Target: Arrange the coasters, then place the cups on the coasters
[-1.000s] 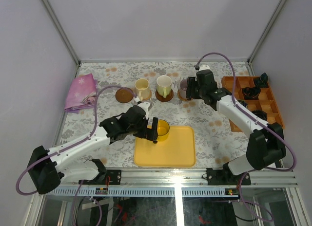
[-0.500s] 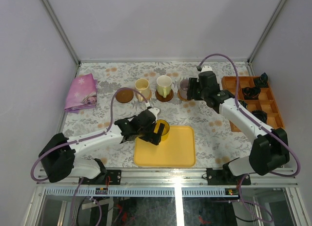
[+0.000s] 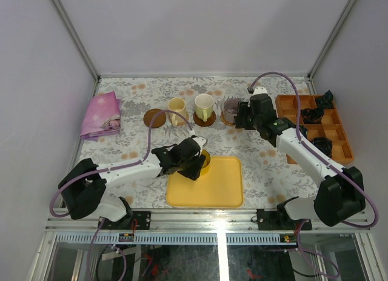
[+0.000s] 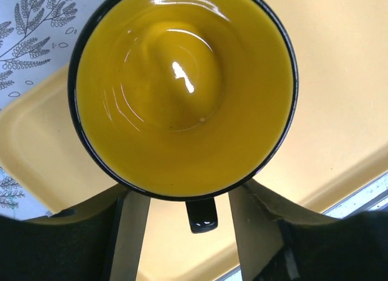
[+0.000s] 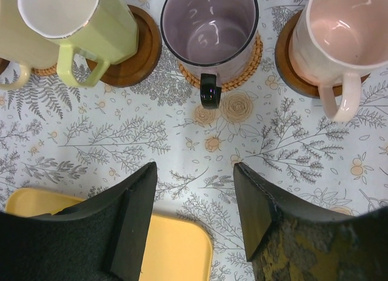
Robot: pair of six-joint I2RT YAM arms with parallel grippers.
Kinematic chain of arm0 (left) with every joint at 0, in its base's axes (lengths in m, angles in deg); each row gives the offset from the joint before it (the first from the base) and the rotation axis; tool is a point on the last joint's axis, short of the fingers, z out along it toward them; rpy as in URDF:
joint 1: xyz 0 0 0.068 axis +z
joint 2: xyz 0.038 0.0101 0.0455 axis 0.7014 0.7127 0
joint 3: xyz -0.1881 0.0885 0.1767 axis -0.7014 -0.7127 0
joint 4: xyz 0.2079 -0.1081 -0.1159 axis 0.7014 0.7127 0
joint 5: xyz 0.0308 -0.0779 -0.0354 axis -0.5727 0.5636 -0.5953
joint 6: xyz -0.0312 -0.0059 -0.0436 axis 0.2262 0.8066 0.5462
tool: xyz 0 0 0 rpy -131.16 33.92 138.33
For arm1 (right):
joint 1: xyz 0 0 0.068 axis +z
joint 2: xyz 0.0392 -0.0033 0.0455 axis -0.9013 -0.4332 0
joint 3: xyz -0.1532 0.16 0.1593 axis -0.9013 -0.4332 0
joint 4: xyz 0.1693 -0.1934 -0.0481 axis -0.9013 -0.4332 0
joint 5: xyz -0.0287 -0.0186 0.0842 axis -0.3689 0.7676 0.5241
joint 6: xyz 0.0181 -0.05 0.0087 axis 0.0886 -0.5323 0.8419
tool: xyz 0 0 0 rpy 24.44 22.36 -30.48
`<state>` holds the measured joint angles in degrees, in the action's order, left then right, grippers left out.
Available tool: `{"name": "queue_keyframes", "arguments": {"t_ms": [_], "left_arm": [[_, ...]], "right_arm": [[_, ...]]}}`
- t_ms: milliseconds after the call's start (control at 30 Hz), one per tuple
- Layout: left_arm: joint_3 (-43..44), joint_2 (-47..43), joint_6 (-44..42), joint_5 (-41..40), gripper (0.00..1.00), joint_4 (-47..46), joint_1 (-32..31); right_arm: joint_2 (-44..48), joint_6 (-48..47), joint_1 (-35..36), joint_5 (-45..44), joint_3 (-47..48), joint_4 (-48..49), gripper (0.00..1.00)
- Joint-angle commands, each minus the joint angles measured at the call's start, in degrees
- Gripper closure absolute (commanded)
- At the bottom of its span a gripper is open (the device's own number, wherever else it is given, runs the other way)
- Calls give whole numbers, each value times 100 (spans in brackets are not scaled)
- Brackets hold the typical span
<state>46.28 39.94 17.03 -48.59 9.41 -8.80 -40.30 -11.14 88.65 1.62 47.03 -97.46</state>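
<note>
A yellow cup (image 4: pixel 182 93) with a black rim stands at the middle of the yellow tray's (image 3: pixel 212 187) far edge. My left gripper (image 4: pixel 189 202) straddles its black handle (image 4: pixel 201 215), the jaws a little apart from it on both sides. The cream cup (image 3: pixel 176 108), pale green cup (image 5: pixel 66 26), purple-grey cup (image 5: pixel 209 29) and pink cup (image 5: pixel 339 36) each sit on a coaster in a row. One dark coaster (image 3: pixel 154 118) lies bare at the row's left end. My right gripper (image 5: pixel 195 172) hangs open over the cloth just in front of the purple-grey cup.
A folded pink cloth (image 3: pixel 101 114) lies at the far left. An orange compartment tray (image 3: pixel 342 149) holding black objects sits at the right edge, beside my right arm. The yellow tray reaches the bottom left of the right wrist view.
My left gripper slid right onto the yellow cup and its jaws narrowed around the handle. My right gripper barely moved and stayed close to the purple-grey cup.
</note>
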Motion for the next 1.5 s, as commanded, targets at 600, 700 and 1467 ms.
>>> {"name": "queue_keyframes", "arguments": {"t_ms": [600, 700, 1467], "left_arm": [[45, -644, -164, -293, 100, -69, -98], [182, -856, -217, -576, 100, 43, -99], [2186, -388, 32, -1927, 100, -113, 2802]], "right_arm": [[143, 17, -23, -120, -116, 259, 39], [171, 8, -26, -140, -128, 263, 39], [-26, -254, -36, -789, 435, 472, 43]]}}
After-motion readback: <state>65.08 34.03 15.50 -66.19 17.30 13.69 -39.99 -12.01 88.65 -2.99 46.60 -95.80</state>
